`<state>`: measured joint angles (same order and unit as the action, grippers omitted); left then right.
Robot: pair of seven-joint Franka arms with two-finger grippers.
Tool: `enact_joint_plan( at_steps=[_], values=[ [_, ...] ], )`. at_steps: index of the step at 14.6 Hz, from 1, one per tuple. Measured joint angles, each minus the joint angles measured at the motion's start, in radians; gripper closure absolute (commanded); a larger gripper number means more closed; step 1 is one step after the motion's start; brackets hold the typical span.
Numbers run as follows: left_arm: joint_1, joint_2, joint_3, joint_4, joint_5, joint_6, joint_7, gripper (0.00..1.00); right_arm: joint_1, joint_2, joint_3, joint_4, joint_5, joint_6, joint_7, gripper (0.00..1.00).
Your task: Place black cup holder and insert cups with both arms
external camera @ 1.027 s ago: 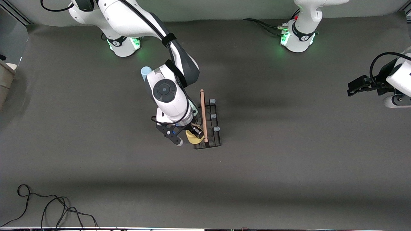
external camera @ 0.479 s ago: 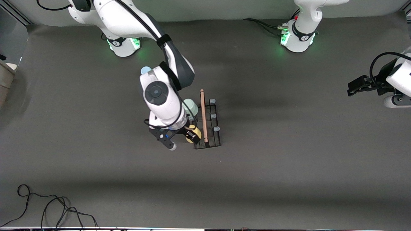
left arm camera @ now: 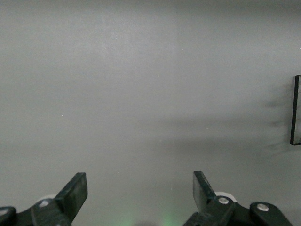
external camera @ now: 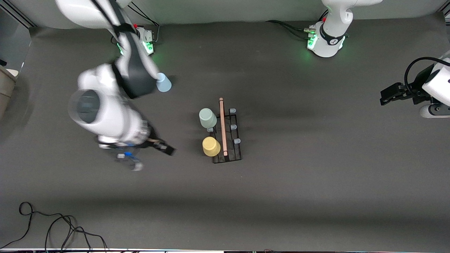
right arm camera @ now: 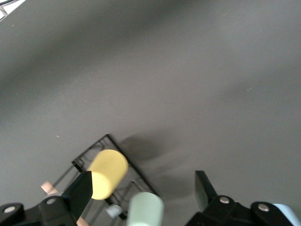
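The black cup holder (external camera: 236,151) stands mid-table with its wooden handle (external camera: 222,123) on top. A pale green cup (external camera: 207,118) and a yellow cup (external camera: 211,146) sit on its prongs on the side toward the right arm's end, the yellow one nearer the front camera. The right wrist view shows the yellow cup (right arm camera: 108,173), the green cup (right arm camera: 146,211) and the holder (right arm camera: 109,139). A pale blue cup (external camera: 164,84) stands on the table close to the right arm. My right gripper (external camera: 151,157) hangs open and empty over bare table beside the holder. My left gripper (external camera: 386,96) waits open at the left arm's end.
Three pale-capped prongs (external camera: 233,126) on the holder's side toward the left arm carry nothing. Black cables (external camera: 52,225) lie near the table's front edge at the right arm's end. A dark frame (left arm camera: 295,110) shows at the edge of the left wrist view.
My right gripper opened, left the yellow cup on its prong and swung away toward the right arm's end, uncovering the blue cup. The left arm has not moved.
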<state>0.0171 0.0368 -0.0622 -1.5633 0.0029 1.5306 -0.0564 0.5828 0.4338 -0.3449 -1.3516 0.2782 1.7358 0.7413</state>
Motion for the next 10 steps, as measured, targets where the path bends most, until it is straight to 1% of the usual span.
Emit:
enact_joint_plan(
  at_steps=[2,4,7,10],
  values=[
    [0.0,0.0,0.0,0.0,0.0,0.0,0.0,0.0,-0.072,-0.065,-0.004,0.002,-0.007,-0.108,-0.122,0.04],
    [0.0,0.0,0.0,0.0,0.0,0.0,0.0,0.0,-0.11,-0.12,-0.036,0.002,-0.044,-0.198,-0.251,0.03],
    [0.0,0.0,0.0,0.0,0.0,0.0,0.0,0.0,-0.114,-0.185,-0.131,0.001,-0.108,-0.292,-0.437,0.01],
    [0.0,0.0,0.0,0.0,0.0,0.0,0.0,0.0,-0.115,-0.233,-0.238,-0.003,-0.118,-0.33,-0.605,0.01]
  ],
)
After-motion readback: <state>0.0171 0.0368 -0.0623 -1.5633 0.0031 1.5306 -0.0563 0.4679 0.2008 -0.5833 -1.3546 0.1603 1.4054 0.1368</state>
